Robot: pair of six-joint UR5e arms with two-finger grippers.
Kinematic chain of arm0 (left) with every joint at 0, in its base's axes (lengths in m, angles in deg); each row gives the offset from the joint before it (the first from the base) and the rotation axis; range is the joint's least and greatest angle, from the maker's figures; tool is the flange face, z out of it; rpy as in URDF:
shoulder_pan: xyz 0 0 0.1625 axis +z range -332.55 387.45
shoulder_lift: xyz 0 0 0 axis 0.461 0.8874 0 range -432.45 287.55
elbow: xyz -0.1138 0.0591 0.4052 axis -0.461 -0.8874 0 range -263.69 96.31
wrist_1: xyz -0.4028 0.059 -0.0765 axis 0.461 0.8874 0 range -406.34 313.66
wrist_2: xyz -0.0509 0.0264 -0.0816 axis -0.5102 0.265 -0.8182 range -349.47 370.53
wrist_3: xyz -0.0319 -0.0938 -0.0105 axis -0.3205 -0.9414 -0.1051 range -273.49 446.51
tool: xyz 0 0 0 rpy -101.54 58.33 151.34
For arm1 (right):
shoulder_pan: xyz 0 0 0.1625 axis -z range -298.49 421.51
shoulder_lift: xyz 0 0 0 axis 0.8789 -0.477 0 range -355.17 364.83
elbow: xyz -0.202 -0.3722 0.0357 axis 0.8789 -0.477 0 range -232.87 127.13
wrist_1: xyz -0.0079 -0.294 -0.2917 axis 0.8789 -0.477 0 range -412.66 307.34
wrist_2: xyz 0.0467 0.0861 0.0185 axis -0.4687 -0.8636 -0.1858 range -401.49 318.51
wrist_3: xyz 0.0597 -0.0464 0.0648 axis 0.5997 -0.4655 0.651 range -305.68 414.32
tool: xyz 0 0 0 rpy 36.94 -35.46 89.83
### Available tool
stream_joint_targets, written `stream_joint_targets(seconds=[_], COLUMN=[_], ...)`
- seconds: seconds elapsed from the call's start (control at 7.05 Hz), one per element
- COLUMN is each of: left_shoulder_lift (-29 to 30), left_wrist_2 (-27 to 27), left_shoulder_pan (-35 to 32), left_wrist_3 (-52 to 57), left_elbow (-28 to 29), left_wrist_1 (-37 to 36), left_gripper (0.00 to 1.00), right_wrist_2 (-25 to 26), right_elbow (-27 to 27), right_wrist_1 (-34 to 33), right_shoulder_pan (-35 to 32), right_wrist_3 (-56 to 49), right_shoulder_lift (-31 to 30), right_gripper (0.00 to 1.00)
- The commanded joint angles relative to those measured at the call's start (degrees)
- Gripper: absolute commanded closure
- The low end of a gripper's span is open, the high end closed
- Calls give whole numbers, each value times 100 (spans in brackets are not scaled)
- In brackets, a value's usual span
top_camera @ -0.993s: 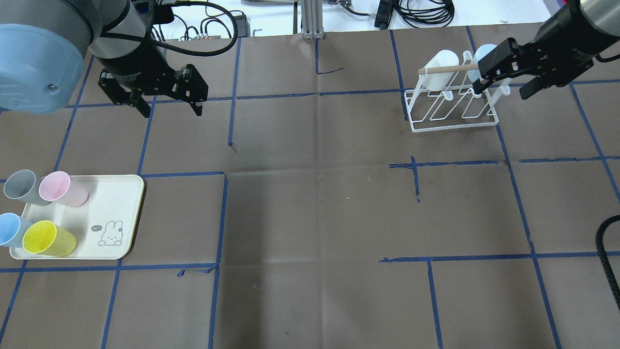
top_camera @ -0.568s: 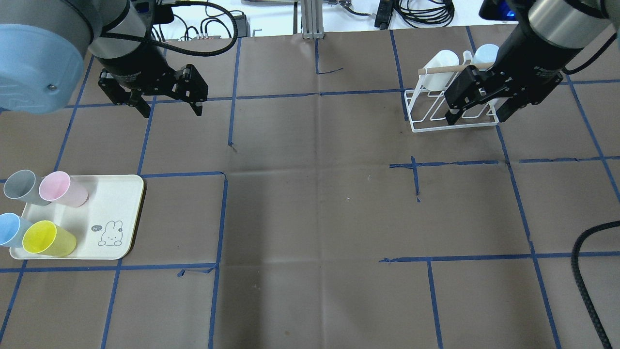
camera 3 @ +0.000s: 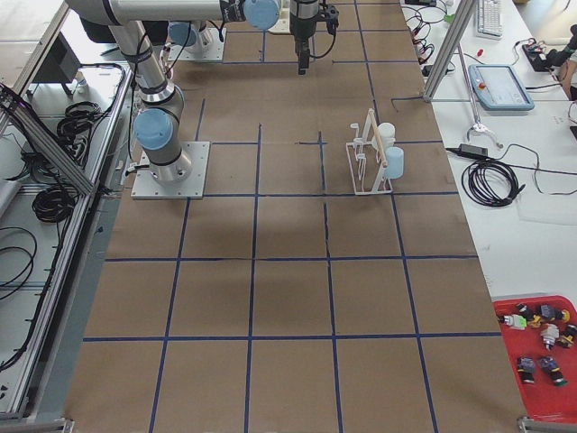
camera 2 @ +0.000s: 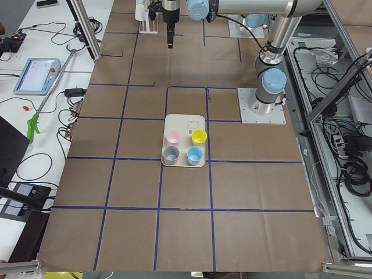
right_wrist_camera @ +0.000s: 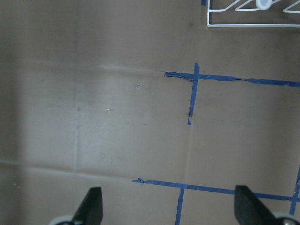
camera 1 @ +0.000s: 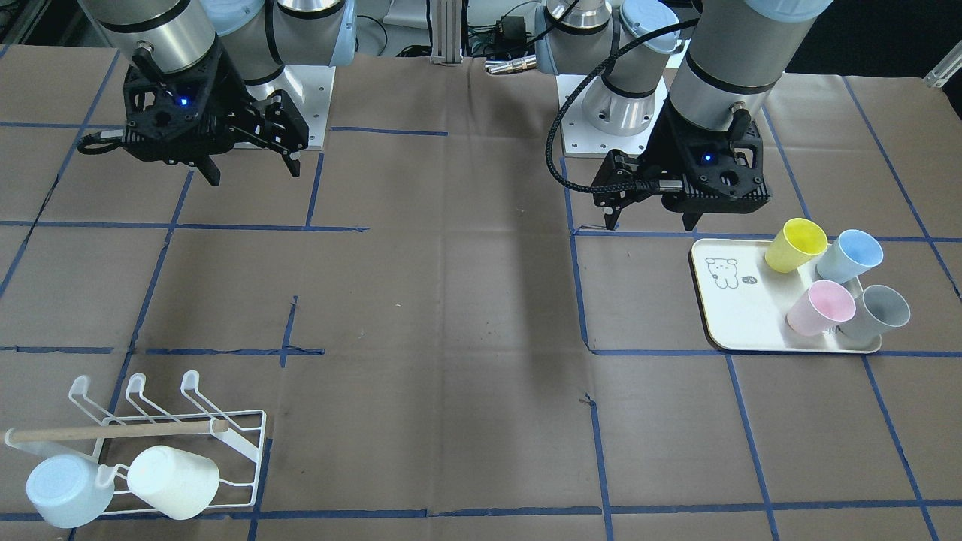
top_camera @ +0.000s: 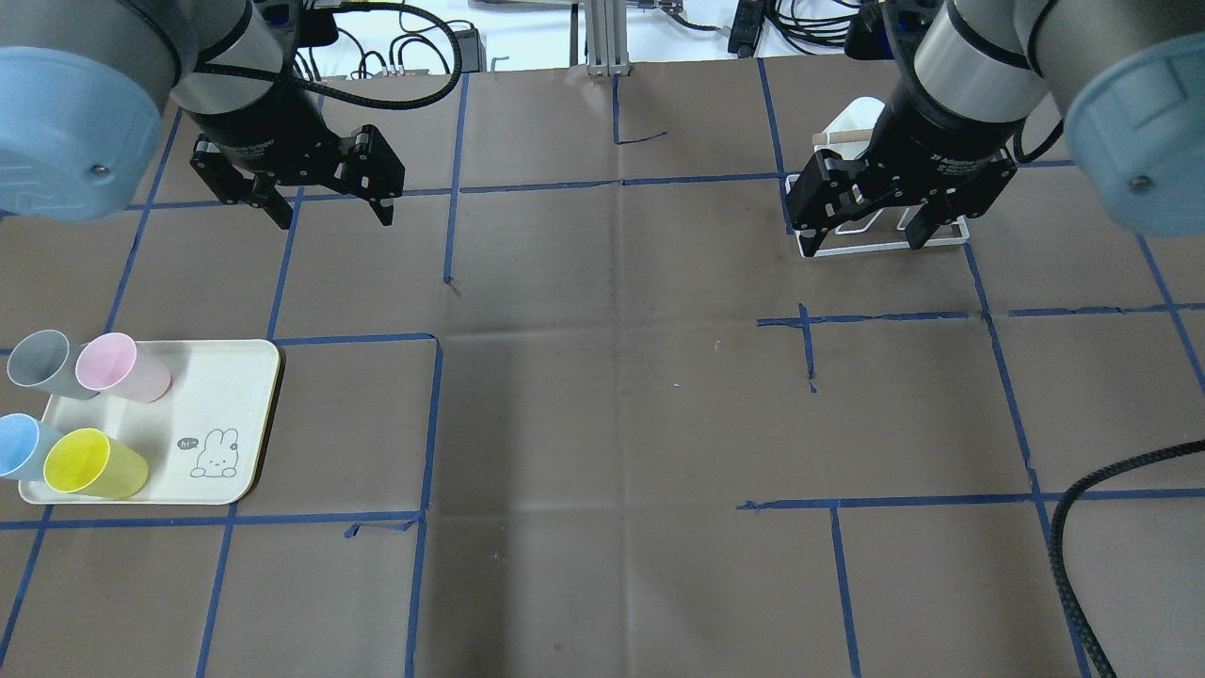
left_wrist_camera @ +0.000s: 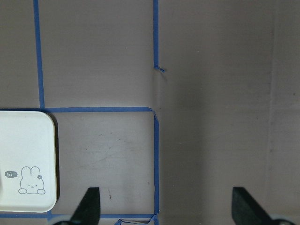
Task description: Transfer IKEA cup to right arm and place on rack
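Several cups stand on a cream tray (top_camera: 221, 395) at the table's left: yellow (top_camera: 94, 463), pink (top_camera: 122, 367), grey (top_camera: 45, 363) and blue (top_camera: 21, 445). My left gripper (top_camera: 334, 215) is open and empty, hanging above the table beyond the tray; the tray's corner (left_wrist_camera: 28, 159) shows in the left wrist view. The white wire rack (camera 1: 150, 429) holds a white cup (camera 1: 173, 472) and a pale-blue cup (camera 1: 68, 490). My right gripper (top_camera: 861, 231) is open and empty, pointing down, and covers the rack's near side (top_camera: 885, 248).
Brown paper with blue tape lines covers the table. In the right wrist view only the rack's base (right_wrist_camera: 253, 24) shows at the top edge. A black cable (top_camera: 1083, 527) loops in at the near right. The arms' bases (camera 1: 616, 113) stand at the robot's side.
My right arm has swung from the rack's right side across it toward the table's middle, and its gripper has turned to point down. The left arm and the cups have not moved.
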Motion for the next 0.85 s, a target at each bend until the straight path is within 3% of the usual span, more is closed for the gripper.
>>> stream_joint_targets(seconds=[0.0, 0.71], left_shoulder_lift=[-5, -5], left_wrist_2=[0, -9], left_shoulder_pan=[0, 0], left_wrist_3=[0, 0], left_elbow=[0, 0], left_wrist_1=[0, 0], left_gripper=[1, 1], right_wrist_2=[474, 433], right_elbow=[191, 183], right_wrist_1=[-193, -352], right_shoulder_pan=[-271, -273], right_wrist_3=[48, 57], right_shoulder_lift=[5, 40], right_gripper=[0, 0])
